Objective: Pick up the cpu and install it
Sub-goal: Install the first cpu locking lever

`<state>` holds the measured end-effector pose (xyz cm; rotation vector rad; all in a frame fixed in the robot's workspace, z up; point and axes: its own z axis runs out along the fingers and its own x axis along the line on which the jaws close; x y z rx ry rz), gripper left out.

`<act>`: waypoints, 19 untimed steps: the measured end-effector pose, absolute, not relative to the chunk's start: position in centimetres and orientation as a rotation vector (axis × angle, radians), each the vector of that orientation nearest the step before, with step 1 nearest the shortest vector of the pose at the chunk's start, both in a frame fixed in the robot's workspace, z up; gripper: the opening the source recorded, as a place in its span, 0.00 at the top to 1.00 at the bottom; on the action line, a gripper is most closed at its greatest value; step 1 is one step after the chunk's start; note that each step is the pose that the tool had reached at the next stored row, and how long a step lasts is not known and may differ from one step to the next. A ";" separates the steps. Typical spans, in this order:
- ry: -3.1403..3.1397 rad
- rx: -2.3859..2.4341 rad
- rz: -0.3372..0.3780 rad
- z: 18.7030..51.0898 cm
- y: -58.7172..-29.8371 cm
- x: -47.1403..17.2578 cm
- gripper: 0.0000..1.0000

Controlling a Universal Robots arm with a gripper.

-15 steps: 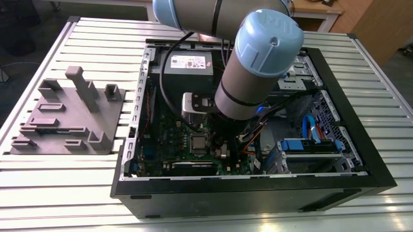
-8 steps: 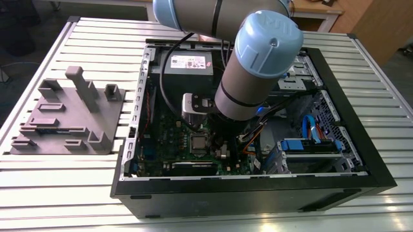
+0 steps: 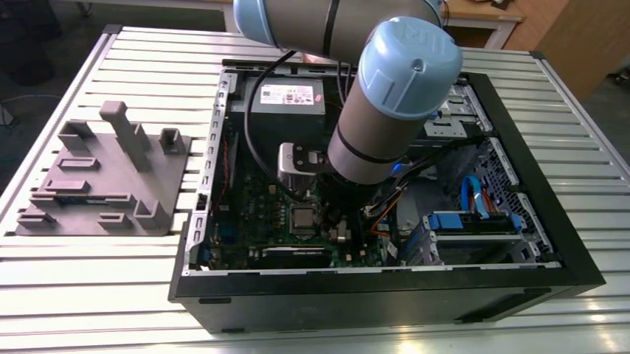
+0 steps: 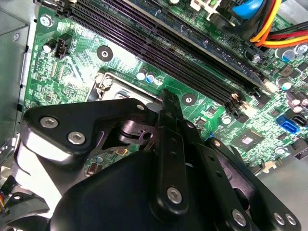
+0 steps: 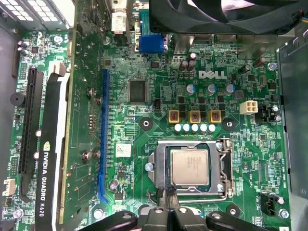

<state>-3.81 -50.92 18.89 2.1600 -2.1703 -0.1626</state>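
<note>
Inside the computer case (image 3: 551, 243), I see the cpu (image 5: 189, 166) seated flat in its socket (image 5: 159, 166) on the motherboard (image 5: 159, 130). My gripper (image 5: 169, 195), fingers closed and empty, hovers at the socket's edge, clear board around.

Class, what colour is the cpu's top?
Silvery grey, clearest on the cpu in the first wrist view.

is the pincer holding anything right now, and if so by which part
Nothing is held. The cpu lies in its socket on the motherboard, and the pincer, fingertips together, sits at the socket's edge beside the chip, not gripping it.
</note>
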 end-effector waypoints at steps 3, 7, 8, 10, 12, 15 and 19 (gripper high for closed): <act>-2.168 2.164 -0.160 18.8 -50.9 -3.8 0.90; -2.164 2.171 -0.158 18.8 -50.9 -3.8 0.90; -2.163 2.173 -0.158 18.8 -50.9 -3.8 0.90; -2.160 2.176 -0.158 18.7 -50.9 -3.8 0.90; -2.157 2.178 -0.158 18.7 -50.9 -3.7 0.90; -2.155 2.182 -0.158 18.6 -50.9 -3.3 0.90; -2.153 2.182 -0.158 18.6 -50.9 -3.0 0.90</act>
